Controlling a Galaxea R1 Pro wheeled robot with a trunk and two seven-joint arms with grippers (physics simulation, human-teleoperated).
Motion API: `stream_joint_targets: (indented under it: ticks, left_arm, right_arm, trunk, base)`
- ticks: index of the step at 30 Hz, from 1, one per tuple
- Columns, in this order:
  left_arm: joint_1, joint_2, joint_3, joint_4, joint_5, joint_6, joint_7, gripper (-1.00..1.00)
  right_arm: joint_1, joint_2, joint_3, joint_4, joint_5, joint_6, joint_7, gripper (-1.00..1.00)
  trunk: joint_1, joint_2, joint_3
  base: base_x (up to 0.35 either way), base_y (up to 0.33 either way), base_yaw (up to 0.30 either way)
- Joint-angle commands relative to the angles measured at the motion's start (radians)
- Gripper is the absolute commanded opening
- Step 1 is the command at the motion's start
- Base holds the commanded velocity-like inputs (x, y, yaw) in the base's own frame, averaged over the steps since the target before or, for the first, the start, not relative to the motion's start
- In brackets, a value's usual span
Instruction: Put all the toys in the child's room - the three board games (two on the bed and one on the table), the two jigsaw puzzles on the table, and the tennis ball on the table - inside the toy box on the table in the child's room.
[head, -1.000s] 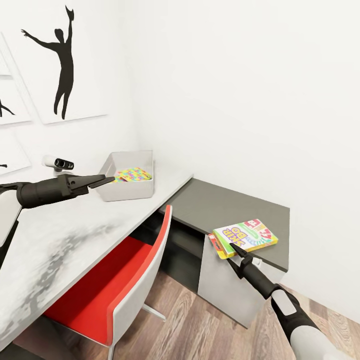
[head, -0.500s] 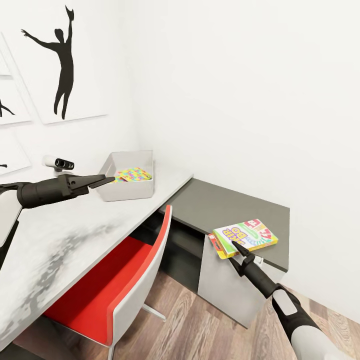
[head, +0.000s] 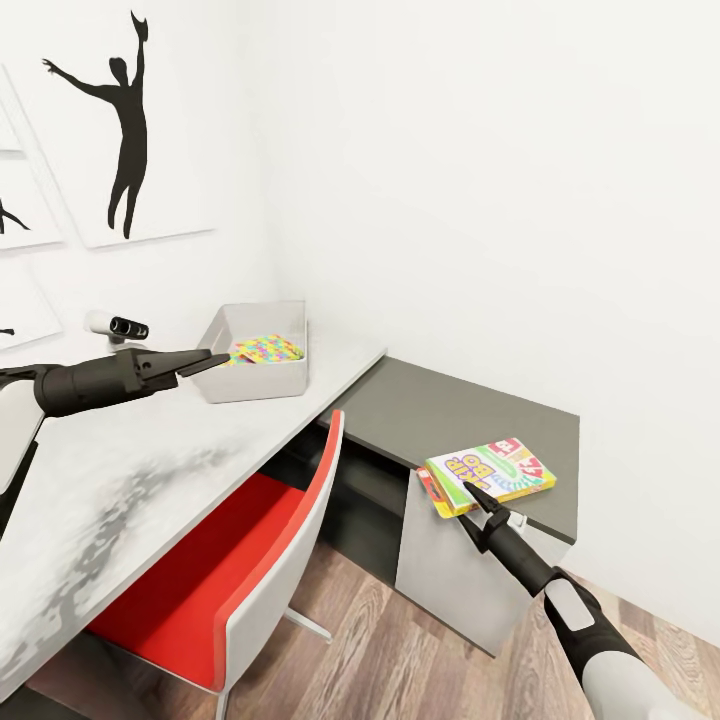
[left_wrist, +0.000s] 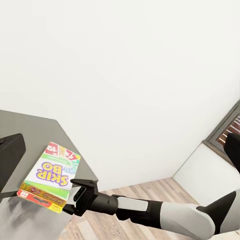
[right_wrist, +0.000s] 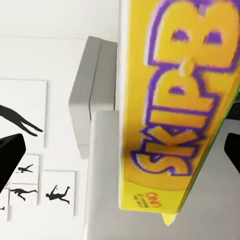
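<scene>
The green-yellow-red "SKIP-BO" board game lies on the table's dark grey wing, overhanging its near edge. My right gripper is open at that edge, its fingers either side of the box's near corner. The wrist view shows the box between the spread fingers. The light grey toy box stands on the speckled table top by the wall, with a bright jigsaw puzzle inside. My left gripper hovers open and empty just left of the toy box. The left wrist view shows the game and my right gripper.
A red chair with a white back is tucked under the table between my arms. A small black-and-white cylindrical object lies on the table near the wall. A white cabinet stands under the wing, on a wooden floor.
My right gripper's fingers have shifted slightly at the SKIP-BO box's near edge. The box, the left arm and the toy box have stayed where they were.
</scene>
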Motion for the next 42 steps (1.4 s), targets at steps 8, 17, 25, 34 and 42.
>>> stream_joint_targets:
  ticks: [8, 17, 25, 34, 42]
  left_arm:
    - [-0.001, 0.001, 0.0, 0.0, 0.001, 0.003, -0.003, 1.0]
    - [-0.001, 0.001, 0.0, 0.0, 0.001, 0.003, -0.003, 1.0]
    - [-0.001, 0.0, -0.001, 0.0, 0.001, 0.003, -0.003, 1.0]
    - [-0.001, -0.001, -0.001, 0.0, 0.001, 0.003, -0.003, 1.0]
    - [-0.001, -0.001, -0.001, 0.0, 0.001, 0.003, -0.003, 1.0]
  right_arm:
    - [0.0, 0.0, -0.002, 0.001, -0.005, 0.007, 0.004, 1.0]
    - [0.002, -0.001, -0.002, 0.001, -0.005, 0.007, 0.004, 1.0]
    - [0.002, -0.001, -0.002, 0.001, -0.005, 0.008, 0.004, 1.0]
    - [0.002, -0.001, -0.002, 0.001, -0.005, 0.008, 0.004, 1.0]
    - [0.002, -0.001, -0.002, 0.001, -0.005, 0.008, 0.003, 1.0]
  trunk:
    - [0.0, 0.0, -0.001]
    - [0.0, 0.0, -0.001]
    - [0.0, 0.0, -0.001]
    - [0.0, 0.0, -0.001]
    - [0.0, 0.0, -0.001]
  base:
    - [0.0, 0.0, 0.0]
    - [0.0, -0.047, 0.0]
    - [0.0, -0.035, 0.0]
    - [0.056, -0.019, 0.0]
    - [0.006, -0.003, 0.0]
